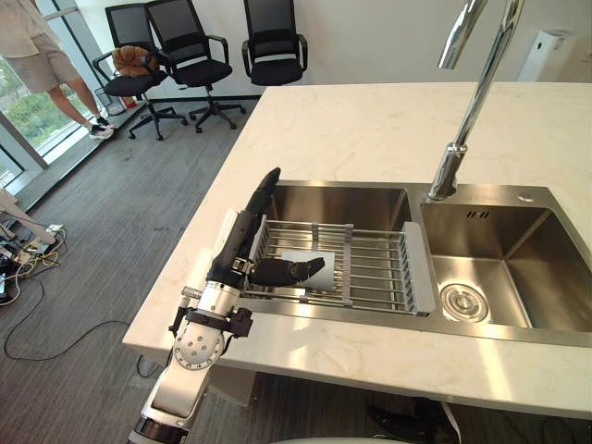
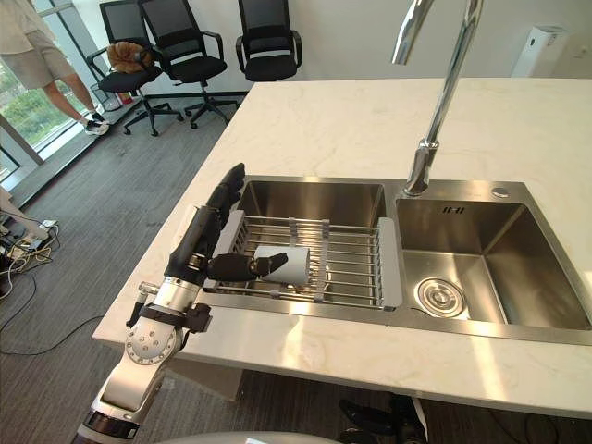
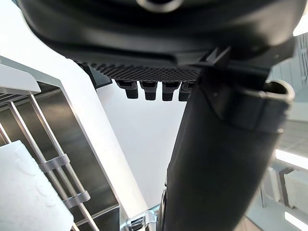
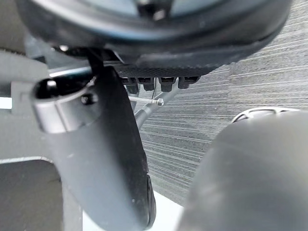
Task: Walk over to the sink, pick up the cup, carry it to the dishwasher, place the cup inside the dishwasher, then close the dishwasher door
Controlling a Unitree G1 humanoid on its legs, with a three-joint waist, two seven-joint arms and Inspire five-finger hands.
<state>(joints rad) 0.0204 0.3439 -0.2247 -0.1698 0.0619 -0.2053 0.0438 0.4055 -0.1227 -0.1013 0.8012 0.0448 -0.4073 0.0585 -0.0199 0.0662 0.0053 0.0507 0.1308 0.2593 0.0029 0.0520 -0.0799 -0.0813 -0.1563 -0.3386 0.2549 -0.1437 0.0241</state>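
A pale cup (image 2: 296, 265) lies on its side on a wire drying rack (image 1: 379, 268) set across the left basin of the steel sink (image 1: 370, 199). My left hand (image 1: 242, 236) hangs over the rack's left end, open, with its fingers straight and pointing away from me. Its thumb (image 1: 282, 271) reaches sideways and is held above the cup, not touching it. The left wrist view has the cup's white surface (image 3: 24, 192) beside the rack bars, past the thumb (image 3: 221, 159). In the right wrist view my right hand (image 4: 96, 144) is open over grey floor and holds nothing.
A tall chrome faucet (image 1: 472, 111) rises between the two basins, and the right basin (image 1: 518, 268) has a drain. The marble counter (image 1: 370, 129) surrounds the sink. Black office chairs (image 1: 185, 55) stand at the far wall. A person (image 1: 46, 65) stands at the far left window.
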